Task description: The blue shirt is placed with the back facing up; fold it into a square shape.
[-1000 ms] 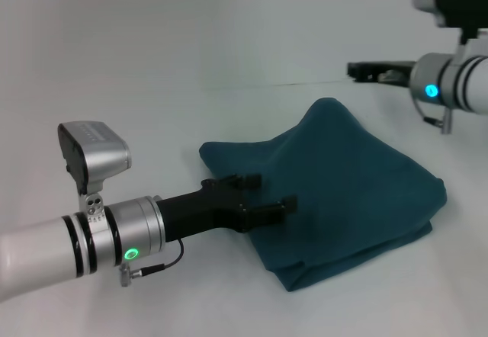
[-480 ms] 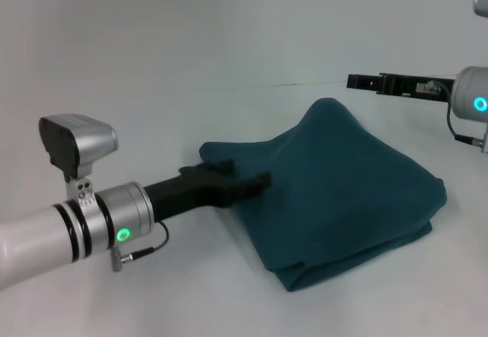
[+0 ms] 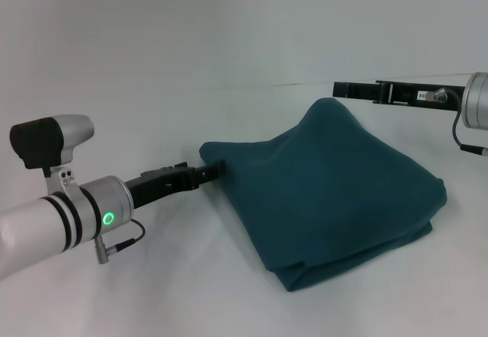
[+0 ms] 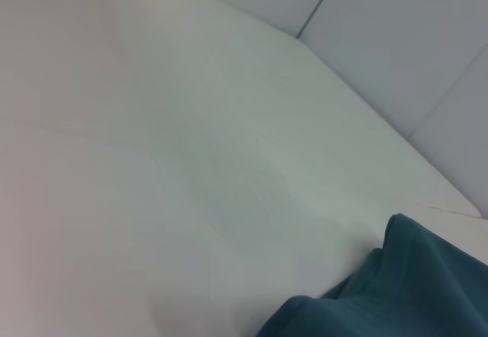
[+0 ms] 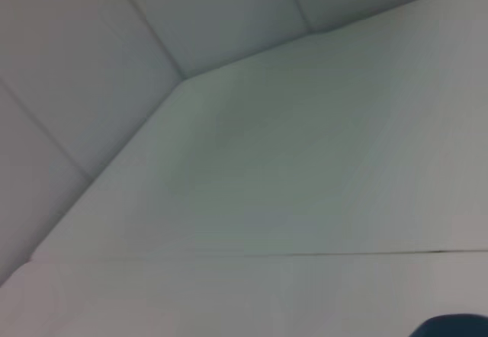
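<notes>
Left gripper (image 3: 216, 170) withdrawn to blue shirt (image 3: 335, 192) left edge; jaws indiscernible, both grippers.

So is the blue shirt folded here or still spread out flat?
Folded. The blue shirt lies on the table as a compact, roughly square bundle, with stacked layers showing along its near edge and no sleeves sticking out.

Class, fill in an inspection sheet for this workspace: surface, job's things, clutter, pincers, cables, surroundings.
Surface: white table, bare around the cloth.
Job's things: blue shirt folded into a rough, puffy square.
Clutter: nothing seen.
Pincers: left pincer at the shirt's left edge, low by the table; right pincer held level behind the shirt, above it.
Cables: short black cable looped at the left wrist; another at the right wrist.
Surroundings: plain white wall.
</notes>
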Action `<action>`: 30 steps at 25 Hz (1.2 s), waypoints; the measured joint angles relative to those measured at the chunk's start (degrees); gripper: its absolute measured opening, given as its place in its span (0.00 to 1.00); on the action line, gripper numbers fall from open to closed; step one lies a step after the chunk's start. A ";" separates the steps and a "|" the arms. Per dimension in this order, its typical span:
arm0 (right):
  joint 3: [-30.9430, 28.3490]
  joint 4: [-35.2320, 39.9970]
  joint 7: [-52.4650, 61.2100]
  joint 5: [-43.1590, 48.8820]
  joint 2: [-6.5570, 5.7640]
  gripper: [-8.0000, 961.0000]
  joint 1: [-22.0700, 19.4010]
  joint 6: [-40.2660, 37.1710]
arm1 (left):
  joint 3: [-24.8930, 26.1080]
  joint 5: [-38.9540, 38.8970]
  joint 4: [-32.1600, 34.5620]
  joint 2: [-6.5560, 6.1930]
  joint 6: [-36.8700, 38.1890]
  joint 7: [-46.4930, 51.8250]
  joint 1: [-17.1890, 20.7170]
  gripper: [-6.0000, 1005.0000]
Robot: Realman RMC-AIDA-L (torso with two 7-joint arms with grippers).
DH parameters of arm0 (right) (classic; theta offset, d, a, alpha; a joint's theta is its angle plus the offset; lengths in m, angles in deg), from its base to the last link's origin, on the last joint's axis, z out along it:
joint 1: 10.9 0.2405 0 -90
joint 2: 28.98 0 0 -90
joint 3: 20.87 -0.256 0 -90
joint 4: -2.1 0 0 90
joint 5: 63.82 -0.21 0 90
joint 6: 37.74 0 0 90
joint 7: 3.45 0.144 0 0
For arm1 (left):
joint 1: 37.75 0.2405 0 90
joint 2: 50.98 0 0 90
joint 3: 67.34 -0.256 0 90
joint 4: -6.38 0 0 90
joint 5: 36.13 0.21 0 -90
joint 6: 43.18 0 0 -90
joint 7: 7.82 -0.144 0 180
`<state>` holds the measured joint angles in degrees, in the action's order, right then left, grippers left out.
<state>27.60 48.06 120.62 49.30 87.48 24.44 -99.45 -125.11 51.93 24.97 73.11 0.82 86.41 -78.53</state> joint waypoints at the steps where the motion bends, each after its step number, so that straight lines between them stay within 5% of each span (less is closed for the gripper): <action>1: -0.11 0.03 -0.04 -0.01 -0.05 0.80 -0.01 -0.62 | -0.05 0.00 -0.06 0.01 -0.14 0.18 -0.04 0.90; 13: -0.24 0.10 -0.15 -0.08 -0.01 0.80 -0.01 -2.74 | -1.97 -0.39 -0.06 0.38 2.79 0.42 -1.68 0.90; 21: -0.47 0.10 -1.35 -0.10 1.39 0.80 -0.12 -3.95 | -2.17 -0.38 -1.05 0.42 -0.15 0.46 -4.07 0.90; 30: -0.52 0.09 -1.56 -0.10 1.44 0.80 -0.19 -3.99 | -2.25 -0.42 -2.33 0.47 -3.36 0.47 -5.00 0.90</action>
<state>27.08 48.15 119.06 49.20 88.91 24.25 -103.44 -127.37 51.51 22.64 73.57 -2.54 86.89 -83.53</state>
